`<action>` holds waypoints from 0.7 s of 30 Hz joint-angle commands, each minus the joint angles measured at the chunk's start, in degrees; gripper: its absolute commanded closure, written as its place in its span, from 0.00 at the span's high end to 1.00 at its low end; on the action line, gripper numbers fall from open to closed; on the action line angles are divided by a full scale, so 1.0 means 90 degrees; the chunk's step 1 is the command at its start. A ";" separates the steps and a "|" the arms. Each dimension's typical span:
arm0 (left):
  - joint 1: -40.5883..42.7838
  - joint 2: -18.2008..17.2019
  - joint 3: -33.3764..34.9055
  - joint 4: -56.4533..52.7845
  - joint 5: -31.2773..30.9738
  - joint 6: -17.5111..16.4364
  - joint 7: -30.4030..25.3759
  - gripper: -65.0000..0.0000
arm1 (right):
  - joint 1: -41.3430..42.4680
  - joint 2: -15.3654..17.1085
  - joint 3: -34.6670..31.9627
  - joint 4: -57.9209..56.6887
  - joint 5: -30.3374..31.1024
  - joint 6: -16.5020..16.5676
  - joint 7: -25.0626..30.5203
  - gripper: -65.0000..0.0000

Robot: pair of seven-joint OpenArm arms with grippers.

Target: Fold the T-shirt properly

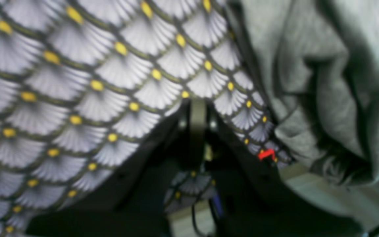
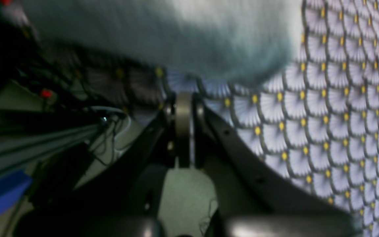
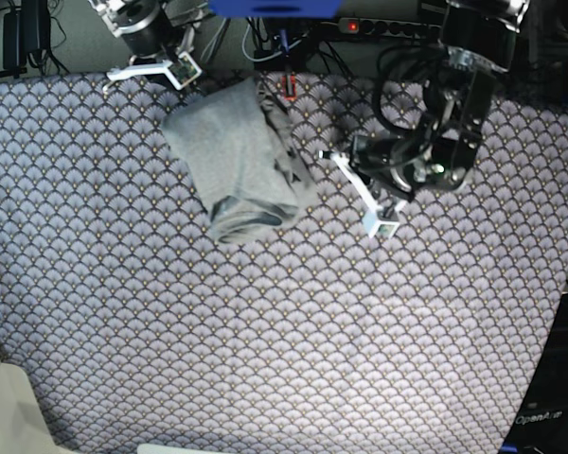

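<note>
The grey T-shirt [image 3: 239,156] lies as a loosely folded, rumpled bundle at the back middle of the scallop-patterned cloth [image 3: 265,322]. My left gripper [image 3: 352,156] hovers just to the right of it, and its fingers look shut with nothing between them. In the left wrist view the left gripper [image 1: 197,105] points at the patterned cloth [image 1: 77,82], with the T-shirt [image 1: 324,75] bunched at the right. My right gripper [image 3: 175,76] is at the table's back edge by the shirt's far left corner. In the right wrist view the right gripper [image 2: 183,97] is shut and empty, just short of the T-shirt [image 2: 163,33].
Cables and a power strip [image 3: 388,26] run behind the table's back edge. A small red object [image 3: 289,88] sits at that edge by the shirt's top. The patterned cloth stretches forward and to both sides of the shirt.
</note>
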 commanded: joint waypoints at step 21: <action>-0.0448 0.0664 -0.0021 -0.0990 -0.0079 -0.0002 -0.0385 0.00 | 0.1719 0.0125 0.1123 -0.0508 0.0078 0.0635 0.0146 0.00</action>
